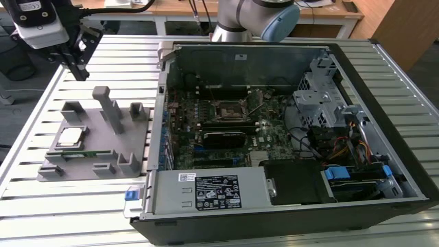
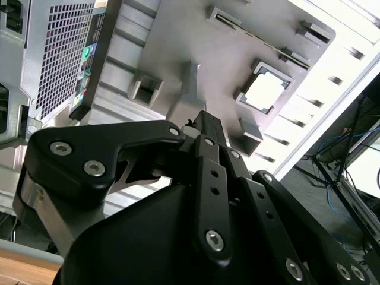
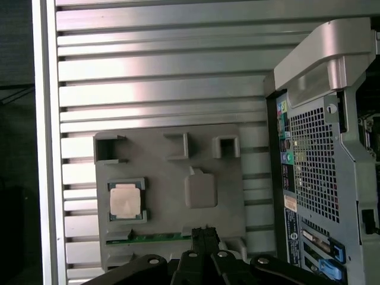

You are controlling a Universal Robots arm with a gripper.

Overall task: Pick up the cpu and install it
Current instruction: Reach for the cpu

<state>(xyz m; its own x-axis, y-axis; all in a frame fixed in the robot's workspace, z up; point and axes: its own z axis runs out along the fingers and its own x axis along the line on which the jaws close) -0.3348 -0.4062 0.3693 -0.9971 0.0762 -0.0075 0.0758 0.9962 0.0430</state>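
On a grey holder plate (image 1: 103, 143) at the exterior view's left, the cpu (image 1: 71, 136) lies flat in a square recess, its pale metal top facing up. A thin dark rim frames the chip in the first wrist view (image 3: 125, 200). Just beside it on the same plate, a long green memory stick (image 1: 86, 153) sits on edge in a slot, and several grey posts rise from the plate nearby.

The gripper (image 1: 80, 74) hangs in the air above the slatted metal table (image 1: 69, 211), high over the plate and well apart from the cpu. Its black fingers are pressed together and hold nothing — both wrist views show the tips (image 3: 205, 230) meeting in one narrow line.

At the exterior view's right of the plate lies an open computer case (image 1: 274, 226), on its side with its interior exposed. The motherboard's square black socket (image 1: 230, 109) sits near the middle of the board — a silver power supply (image 1: 213, 191) fills the case's near corner.
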